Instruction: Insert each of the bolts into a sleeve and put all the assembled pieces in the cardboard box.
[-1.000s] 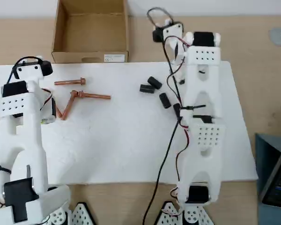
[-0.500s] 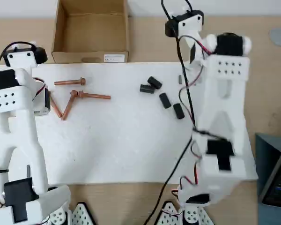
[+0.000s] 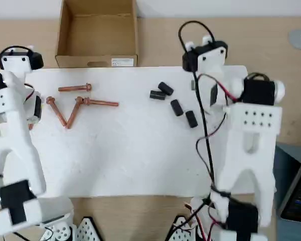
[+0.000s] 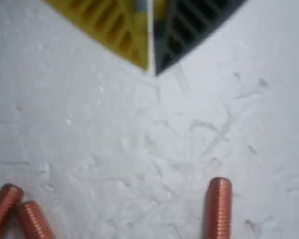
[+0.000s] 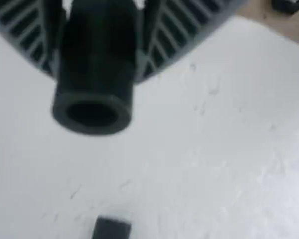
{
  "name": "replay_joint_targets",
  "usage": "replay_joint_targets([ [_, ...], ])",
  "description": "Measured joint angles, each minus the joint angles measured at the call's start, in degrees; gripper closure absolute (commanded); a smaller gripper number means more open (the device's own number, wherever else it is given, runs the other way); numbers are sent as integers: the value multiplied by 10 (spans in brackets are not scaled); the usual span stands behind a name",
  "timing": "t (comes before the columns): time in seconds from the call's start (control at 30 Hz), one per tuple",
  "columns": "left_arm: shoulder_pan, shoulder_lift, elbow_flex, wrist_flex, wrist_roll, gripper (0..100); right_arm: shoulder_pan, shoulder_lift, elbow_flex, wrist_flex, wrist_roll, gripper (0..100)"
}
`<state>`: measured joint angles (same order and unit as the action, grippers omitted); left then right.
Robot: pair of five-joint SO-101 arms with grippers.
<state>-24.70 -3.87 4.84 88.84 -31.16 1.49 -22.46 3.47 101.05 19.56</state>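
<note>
Several copper bolts lie on the left part of the white foam board (image 3: 130,155): one (image 3: 74,88) alone, one (image 3: 100,103) beside it, and two (image 3: 56,111) (image 3: 72,114) forming a V. My left gripper (image 3: 34,108) hovers just left of the V. In the left wrist view it (image 4: 152,67) is shut on nothing, with threaded bolt ends (image 4: 218,209) (image 4: 5,204) beyond it. Several black sleeves (image 3: 165,88) (image 3: 176,107) (image 3: 191,119) lie right of centre. My right gripper (image 3: 210,95) is right of them, shut on a black sleeve (image 5: 94,74) whose bore faces the camera.
The open cardboard box (image 3: 95,61) stands past the board's far edge, left of centre. A loose sleeve (image 5: 112,229) lies on the foam beyond the held one. A laptop (image 3: 296,186) sits at the right edge. The board's middle and near part are bare.
The right arm has drawn back to the right and toward the near side, uncovering a sleeve on the board. The left arm has shifted left, off the V of bolts.
</note>
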Motion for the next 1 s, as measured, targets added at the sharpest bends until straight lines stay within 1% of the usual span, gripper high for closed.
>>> replay_joint_targets([
  [0.13,-13,61,0,-42,-20,992,0,-47,47,0,0,988],
  [0.27,-17,95,1,-86,-36,929,0,-76,84,0,0,988],
  [0.43,-18,102,1,-132,-47,915,0,-94,116,0,0,988],
  [0.6,-18,105,1,-183,-62,913,0,-94,119,0,0,988],
  [0.7,-18,105,1,-212,-62,883,0,-94,119,0,0,988],
  [0.83,-18,146,-7,-227,-62,879,0,-94,119,0,0,988],
  [1.0,-18,215,-59,-228,-62,892,0,-94,119,0,0,988],
])
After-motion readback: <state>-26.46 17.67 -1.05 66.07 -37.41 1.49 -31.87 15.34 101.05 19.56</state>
